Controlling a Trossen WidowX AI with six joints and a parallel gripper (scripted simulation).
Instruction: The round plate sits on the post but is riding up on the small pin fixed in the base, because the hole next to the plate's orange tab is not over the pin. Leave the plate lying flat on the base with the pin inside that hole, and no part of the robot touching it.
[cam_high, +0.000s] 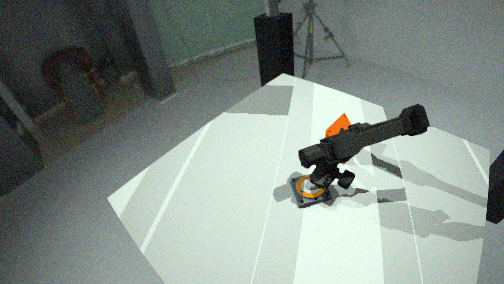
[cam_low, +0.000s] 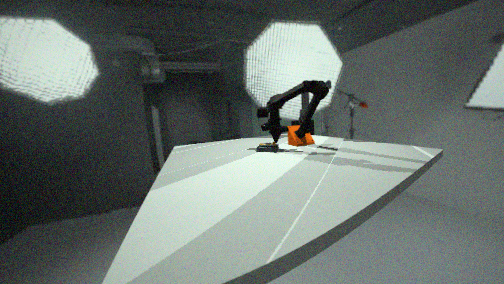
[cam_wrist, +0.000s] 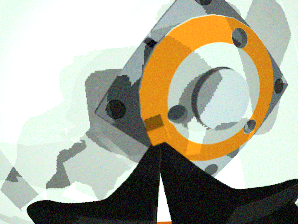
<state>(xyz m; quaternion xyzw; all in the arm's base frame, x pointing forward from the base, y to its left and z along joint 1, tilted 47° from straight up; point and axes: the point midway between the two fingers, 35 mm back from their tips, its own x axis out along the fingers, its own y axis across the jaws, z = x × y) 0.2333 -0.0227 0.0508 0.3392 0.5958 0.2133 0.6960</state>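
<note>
One orange round plate (cam_wrist: 212, 86) sits around the pale central post (cam_wrist: 222, 98) on the grey square base (cam_wrist: 127, 99), which lies on the table (cam_high: 215, 210). Its small darker orange tab (cam_wrist: 153, 123) lies at the rim's lower left in the wrist view, facing the gripper (cam_wrist: 160, 151). Being round, the plate has no long axis. Both fingers are pressed together on nothing, their tips at the plate's near rim.
</note>
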